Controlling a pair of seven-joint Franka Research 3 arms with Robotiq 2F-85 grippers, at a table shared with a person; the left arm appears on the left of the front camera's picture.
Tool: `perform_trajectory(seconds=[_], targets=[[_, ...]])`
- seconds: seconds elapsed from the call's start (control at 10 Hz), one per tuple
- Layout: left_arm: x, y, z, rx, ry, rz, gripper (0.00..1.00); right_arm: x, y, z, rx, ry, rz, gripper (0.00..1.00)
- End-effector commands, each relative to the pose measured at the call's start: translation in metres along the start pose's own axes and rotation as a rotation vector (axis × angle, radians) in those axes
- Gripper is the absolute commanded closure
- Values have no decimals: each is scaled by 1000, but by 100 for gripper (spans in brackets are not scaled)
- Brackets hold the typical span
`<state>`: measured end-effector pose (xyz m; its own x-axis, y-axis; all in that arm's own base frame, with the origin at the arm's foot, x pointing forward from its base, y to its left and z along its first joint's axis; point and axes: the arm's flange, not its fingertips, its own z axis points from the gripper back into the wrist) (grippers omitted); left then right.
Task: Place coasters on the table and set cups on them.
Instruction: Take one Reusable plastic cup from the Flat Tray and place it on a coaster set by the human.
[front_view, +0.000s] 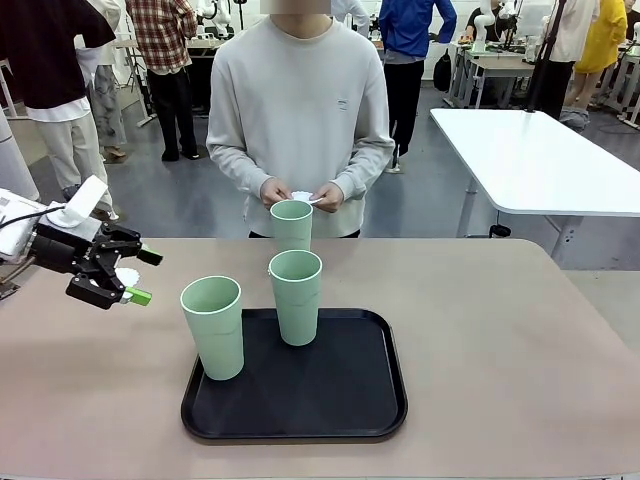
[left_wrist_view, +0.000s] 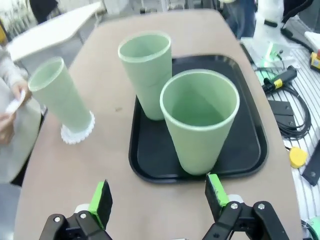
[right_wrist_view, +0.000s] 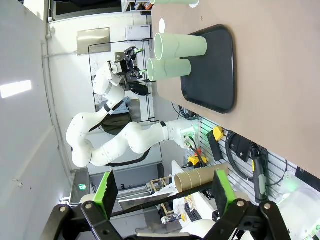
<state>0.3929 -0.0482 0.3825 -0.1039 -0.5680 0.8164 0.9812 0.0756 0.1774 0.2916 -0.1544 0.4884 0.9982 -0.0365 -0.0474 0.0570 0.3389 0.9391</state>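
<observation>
Two cups (front_view: 212, 325) wait on the tray (front_view: 350, 400) for coasters (left_wrist_view: 75, 136), a third has one; left gripper (front_view: 145, 276) and right gripper (right_wrist_view: 164, 185) hold jaws apart.

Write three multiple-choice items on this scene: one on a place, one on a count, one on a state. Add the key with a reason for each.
1. Where does the cup nearest the person stand?
A. on the tray
B. on a coaster on the table
C. upside down on the floor

2. How many cups stand on the tray?
A. one
B. two
C. three

3. How is the left gripper?
A. open
B. shut on a cup
C. shut on the tray's rim

Key:
1 B, since the lacy white disc shows under its base, clear of the tray.
2 B, since one cup stands at the tray's left edge and another near its far edge.
3 A, since its green-tipped fingers stand wide apart in the left wrist view.
</observation>
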Motion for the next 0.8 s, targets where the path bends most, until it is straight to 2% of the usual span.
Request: perform_trajectory(seconds=[0.0, 0.4, 0.7], targets=[[-23, 1, -14, 15, -150, -40, 2, 0, 0, 1, 15, 4, 3, 0], [-46, -13, -32, -22, -173, 86, 2, 0, 0, 1, 15, 4, 3, 0], [-57, -17, -37, -103, -239, 150, 2, 0, 0, 1, 15, 4, 3, 0]])
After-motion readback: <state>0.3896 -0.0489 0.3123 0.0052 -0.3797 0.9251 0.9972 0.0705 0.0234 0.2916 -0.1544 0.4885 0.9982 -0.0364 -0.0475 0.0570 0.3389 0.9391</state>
